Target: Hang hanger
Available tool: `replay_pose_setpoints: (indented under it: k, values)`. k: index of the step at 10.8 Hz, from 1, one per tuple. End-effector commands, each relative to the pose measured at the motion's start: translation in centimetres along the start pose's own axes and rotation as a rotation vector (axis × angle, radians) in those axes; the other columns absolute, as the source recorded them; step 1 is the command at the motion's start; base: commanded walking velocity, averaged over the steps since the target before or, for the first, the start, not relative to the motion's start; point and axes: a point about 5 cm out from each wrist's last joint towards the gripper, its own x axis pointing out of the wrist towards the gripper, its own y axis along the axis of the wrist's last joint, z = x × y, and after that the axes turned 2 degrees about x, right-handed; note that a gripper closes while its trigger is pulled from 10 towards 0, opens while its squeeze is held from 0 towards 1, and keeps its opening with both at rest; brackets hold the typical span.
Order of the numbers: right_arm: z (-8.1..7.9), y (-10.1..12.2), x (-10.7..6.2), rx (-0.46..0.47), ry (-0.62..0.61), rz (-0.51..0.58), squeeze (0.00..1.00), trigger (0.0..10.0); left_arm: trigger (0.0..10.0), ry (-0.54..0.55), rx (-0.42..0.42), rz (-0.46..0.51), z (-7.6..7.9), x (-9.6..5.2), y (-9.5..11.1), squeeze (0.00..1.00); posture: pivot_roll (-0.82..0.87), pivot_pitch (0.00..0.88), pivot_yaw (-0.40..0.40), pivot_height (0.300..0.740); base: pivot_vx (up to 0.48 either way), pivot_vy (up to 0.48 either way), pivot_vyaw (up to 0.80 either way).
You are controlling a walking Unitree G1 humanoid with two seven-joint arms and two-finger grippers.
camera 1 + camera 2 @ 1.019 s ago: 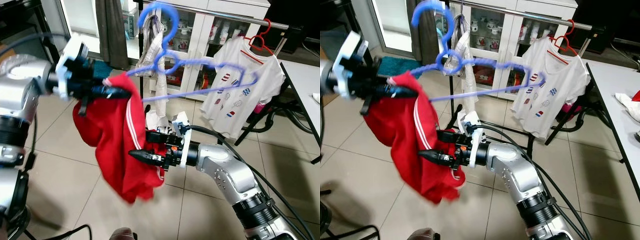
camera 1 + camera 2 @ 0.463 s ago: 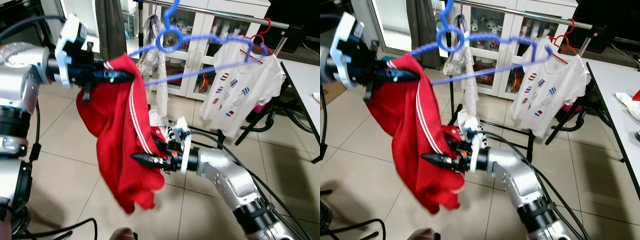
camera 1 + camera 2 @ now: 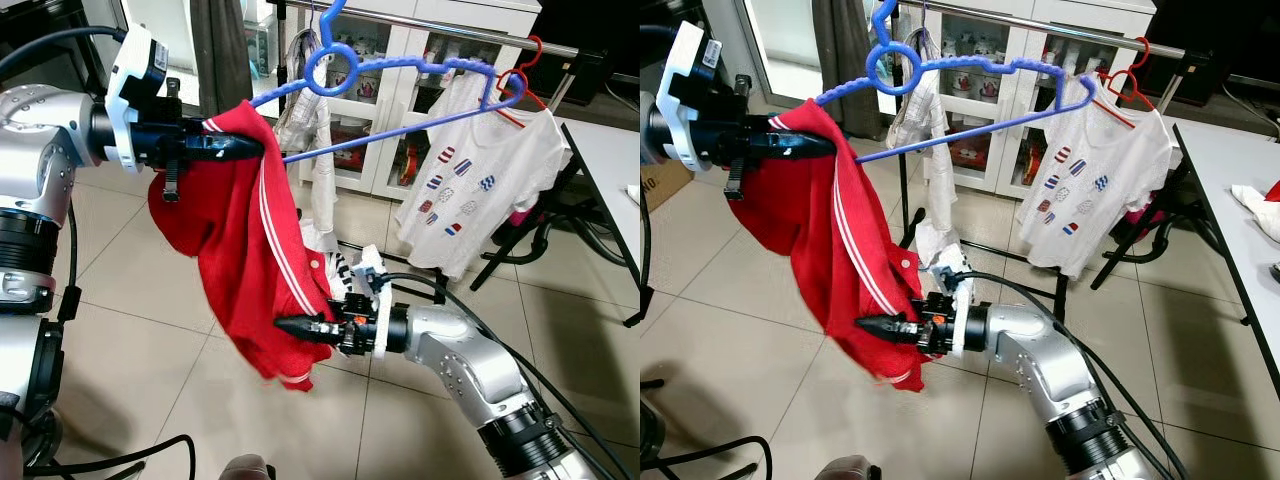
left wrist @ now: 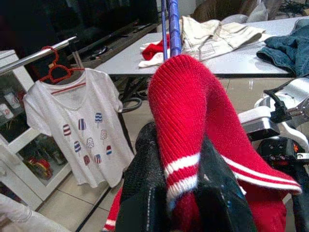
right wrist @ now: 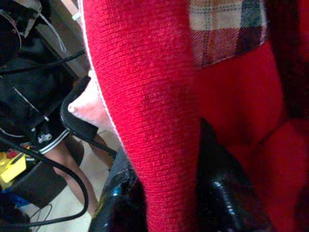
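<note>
Left gripper (image 3: 235, 148): sat at the upper left of the left eye frame, its jaws closed on the shoulder of the red sweater (image 3: 245, 255); the left wrist view showed red knit with white stripes pinched between the black fingers (image 4: 145, 193).
Right gripper (image 3: 300, 327): sat low at centre of the frame, jaws closed on the sweater's ribbed collar.
Blue hanger (image 3: 400, 75): was at the top centre, tilted, its left end inside the sweater by the left gripper, its right end bare, its hook (image 3: 325, 15) up near the rail (image 3: 470, 33).
Red sweater: hung from the hanger's left end down to the right gripper.
White T-shirt (image 3: 465, 175): hung on a red hanger (image 3: 522, 72) on the rail, upper right.
Floor (image 3: 130, 330): was pale tile.
</note>
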Motion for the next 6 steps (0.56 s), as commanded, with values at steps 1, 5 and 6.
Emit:
replay_pose_setpoints:
  k: [1,5,6]
  values:
    - [0.4,0.4,-0.5,0.003,-0.027,0.011,0.00,0.0,0.0,0.032,0.074,0.028,-0.5,-0.4,1.9,0.00,0.08,0.000,-0.006,0.740,0.000,0.000,0.00]
    - [1.6,1.3,-1.3,0.020,-0.104,0.064,0.00,0.0,0.0,0.040,0.070,0.027,-0.5,-0.6,1.5,0.00,0.08,0.000,-0.010,0.740,0.000,0.000,0.00]
    - [1.8,1.4,-1.5,0.023,-0.119,0.075,0.00,0.0,0.0,0.044,0.069,0.026,-0.5,-0.7,1.4,0.00,0.08,0.000,-0.010,0.740,0.000,0.000,0.00]
